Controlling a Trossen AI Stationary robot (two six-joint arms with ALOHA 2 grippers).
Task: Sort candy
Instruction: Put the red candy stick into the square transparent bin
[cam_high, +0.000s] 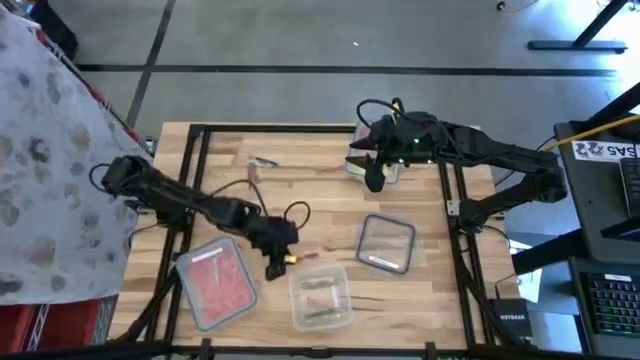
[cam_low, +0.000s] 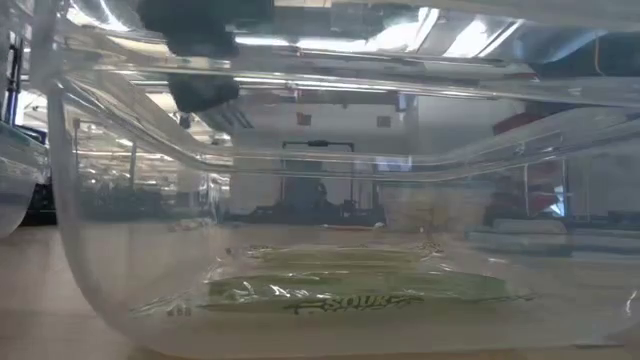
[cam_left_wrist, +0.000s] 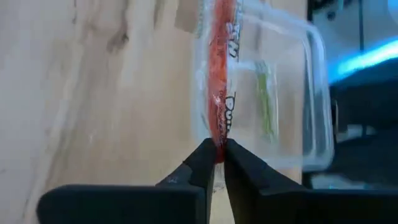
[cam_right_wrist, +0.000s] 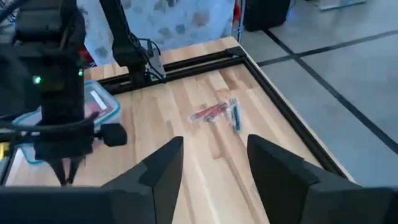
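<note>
A: While the left gripper pinches one red candy stick by its end, fingers nearly closed, just left of the container with green candy, how will it handle?

B: Light, limp, slick-wrapped, I'd judge; hold the crimped end.

A: Rightward?

B: Loose candy lies behind that container on the bench; the right gripper hovers farther right, fingers spread, empty.

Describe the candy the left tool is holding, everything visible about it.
The red candy is a long, thin stick in a clear, shiny wrapper with black lettering. The left tool pinches one end of it between shut fingers, so it extends away over the wooden table, toward a clear container holding a green piece.
</note>
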